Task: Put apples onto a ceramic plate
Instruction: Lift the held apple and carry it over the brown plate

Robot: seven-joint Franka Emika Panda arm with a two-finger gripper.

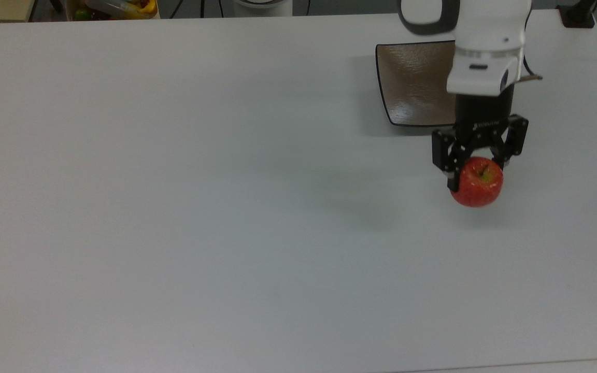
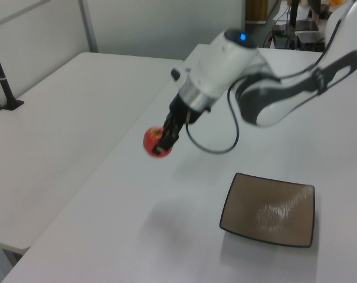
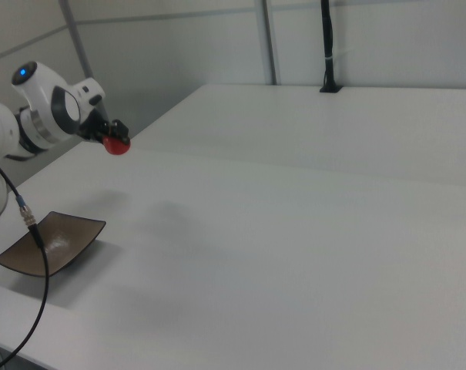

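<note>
The gripper [image 1: 477, 158] is clamped on the apple [image 1: 477, 182], its 2 black fingers [image 1: 442, 155] pressed against the fruit's sides. The apple hangs in the air above the table [image 1: 174, 207], clear of its surface, stem end toward the arm. The plate [image 2: 268, 210] lies flat on the table, bare, near the apple; in the left view the apple is up and to the left view's left of it.

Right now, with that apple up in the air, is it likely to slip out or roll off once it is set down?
The apple looks round and glossy, so it could slip; the gripper pinches it near the top. It seems firm, not squashed. Set on the ceramic plate, it may roll a little, though the upturned corners should probably keep it in.
</note>
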